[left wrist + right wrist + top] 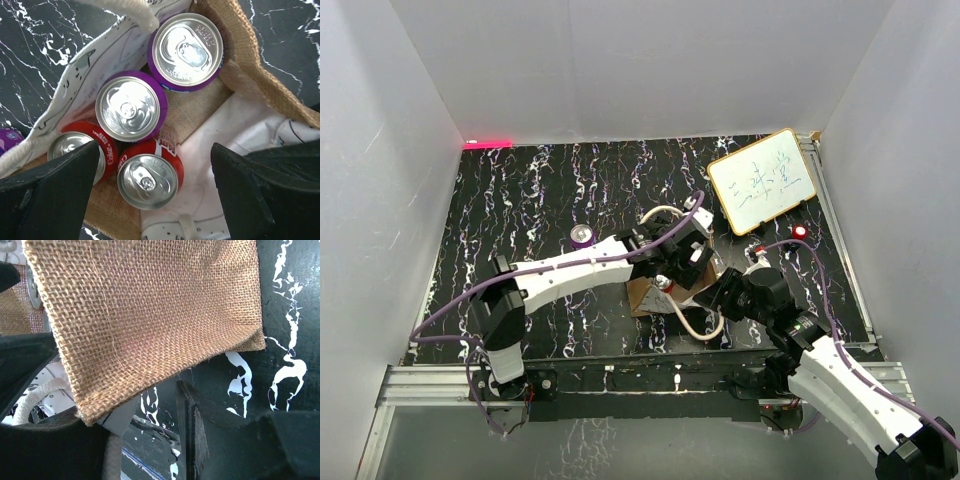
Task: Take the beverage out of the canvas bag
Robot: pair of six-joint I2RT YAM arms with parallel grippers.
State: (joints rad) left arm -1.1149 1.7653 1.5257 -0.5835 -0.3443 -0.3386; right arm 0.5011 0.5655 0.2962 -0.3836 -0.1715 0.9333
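The canvas bag (645, 296) stands at the table's middle front, under my left wrist. In the left wrist view I look down into the bag (260, 65). It holds two purple cans (131, 107) (187, 50) and two red Coke cans (150, 179) (75, 147), all upright. My left gripper (155, 195) is open above the bag, with the nearer red can between its fingers and not touched. My right gripper (150, 440) is open at the bag's outer burlap wall (150, 315). The bag's lower edge lies against the right gripper's left finger (45, 440).
A third purple can (582, 237) stands on the table left of the bag. A white board with a yellow frame (763, 180) lies at the back right, with a small red object (799, 232) near it. A cream handle loop (702, 327) hangs toward the front edge.
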